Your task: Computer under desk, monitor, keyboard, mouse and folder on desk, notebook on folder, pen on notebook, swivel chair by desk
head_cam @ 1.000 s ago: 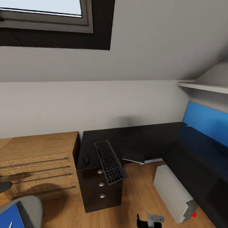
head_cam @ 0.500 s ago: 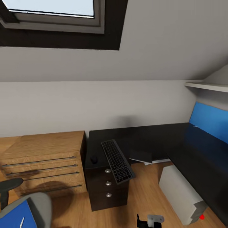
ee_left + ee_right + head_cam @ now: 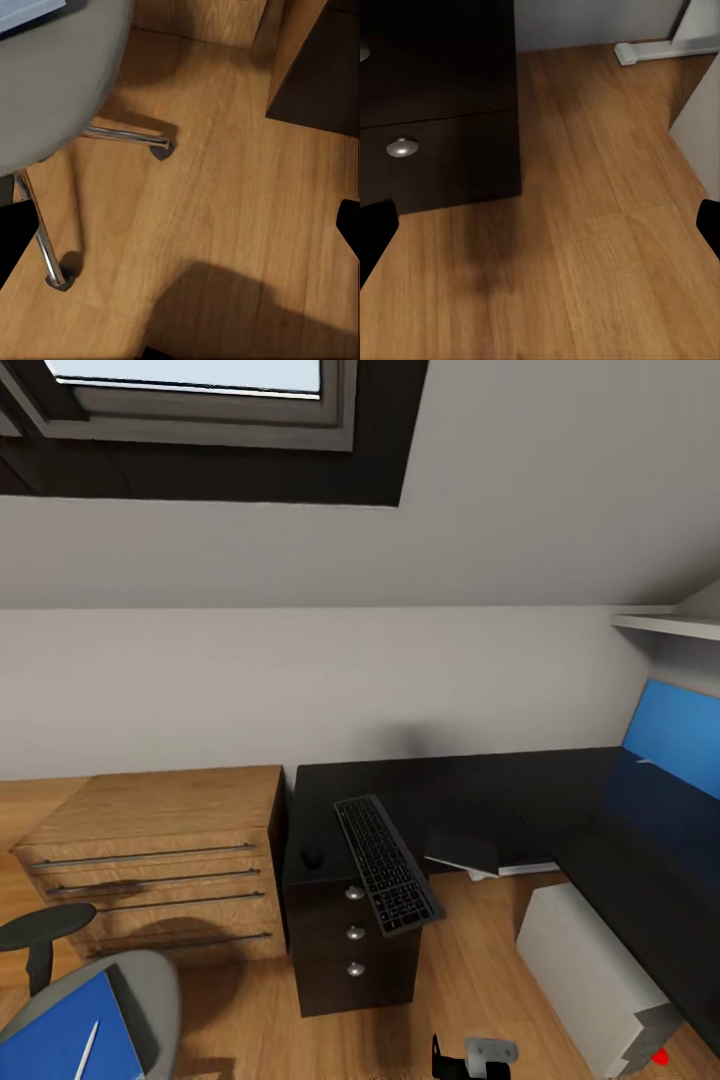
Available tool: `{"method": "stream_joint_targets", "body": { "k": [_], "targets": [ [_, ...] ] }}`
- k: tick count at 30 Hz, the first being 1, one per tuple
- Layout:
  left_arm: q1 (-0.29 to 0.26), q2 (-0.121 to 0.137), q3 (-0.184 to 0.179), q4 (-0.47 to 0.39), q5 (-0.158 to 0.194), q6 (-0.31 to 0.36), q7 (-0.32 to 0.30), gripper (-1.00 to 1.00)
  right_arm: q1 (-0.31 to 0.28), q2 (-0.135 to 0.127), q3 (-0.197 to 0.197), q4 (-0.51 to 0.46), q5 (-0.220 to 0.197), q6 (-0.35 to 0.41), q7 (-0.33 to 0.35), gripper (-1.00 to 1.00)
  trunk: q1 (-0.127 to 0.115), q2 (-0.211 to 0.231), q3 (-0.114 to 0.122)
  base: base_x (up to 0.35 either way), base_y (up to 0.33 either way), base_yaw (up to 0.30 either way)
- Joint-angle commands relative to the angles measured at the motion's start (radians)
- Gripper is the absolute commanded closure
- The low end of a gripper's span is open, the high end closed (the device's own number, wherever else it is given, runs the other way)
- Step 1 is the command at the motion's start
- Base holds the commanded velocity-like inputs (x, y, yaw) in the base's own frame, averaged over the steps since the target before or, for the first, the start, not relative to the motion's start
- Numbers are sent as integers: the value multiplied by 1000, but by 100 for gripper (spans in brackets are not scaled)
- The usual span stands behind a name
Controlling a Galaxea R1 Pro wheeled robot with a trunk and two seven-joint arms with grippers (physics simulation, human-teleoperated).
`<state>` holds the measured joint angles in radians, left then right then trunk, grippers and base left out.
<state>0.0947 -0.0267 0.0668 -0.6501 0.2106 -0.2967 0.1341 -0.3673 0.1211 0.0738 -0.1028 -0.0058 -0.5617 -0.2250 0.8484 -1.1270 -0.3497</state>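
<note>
The black L-shaped desk point(image 3: 520, 790) stands against the wall. On it the keyboard point(image 3: 388, 863) lies at an angle, its near end overhanging the front edge, with the mouse point(image 3: 312, 855) just left of it. A dark flat thing with a pale edge, apparently the notebook point(image 3: 465, 850), juts over the desk's inner edge. The computer point(image 3: 590, 975) stands on the floor by the desk's right wing. At lower left the swivel chair point(image 3: 140, 980) carries the blue folder point(image 3: 50, 1045) with the pen point(image 3: 85, 1050) on it. The monitor is out of view. My left gripper point(image 3: 180, 232) hangs open over floor beside the chair's chrome base point(image 3: 127, 136). My right gripper point(image 3: 540, 229) is open, facing the desk's drawers point(image 3: 435, 97).
A light oak chest of drawers point(image 3: 150, 850) stands left of the desk. The ceiling slopes low, with a skylight point(image 3: 190, 380) above. A white desk foot point(image 3: 660, 49) lies on the floor near the computer. Wooden floor point(image 3: 460, 980) opens between drawers and computer.
The whole picture has shifted right, so the camera turned left. More of the chair, folder and pen now shows. Nothing on the desk has moved.
</note>
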Motion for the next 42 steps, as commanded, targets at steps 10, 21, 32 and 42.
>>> {"method": "stream_joint_targets", "body": {
  "k": [10,21,32,42],
  "targets": [
    [0,-102,-133,-628,-25,600,241,-100,-2,0,-9,-234,-64,56,-17,-100,39,-71,-37,0,0,2],
    [-66,-148,-147,-835,-5,773,257,-100,-2,-21,-26,-592,-486,396,-12,-100,81,-148,-71,0,0,0],
    [-74,-148,-114,-879,51,781,256,-100,-2,-87,-70,-789,-875,707,-10,-100,123,-225,-105,0,0,0],
    [-75,-129,-96,-879,54,781,254,-100,-2,-150,-90,-804,-1057,831,78,-100,161,-295,-137,0,0,0]
  ]
}}
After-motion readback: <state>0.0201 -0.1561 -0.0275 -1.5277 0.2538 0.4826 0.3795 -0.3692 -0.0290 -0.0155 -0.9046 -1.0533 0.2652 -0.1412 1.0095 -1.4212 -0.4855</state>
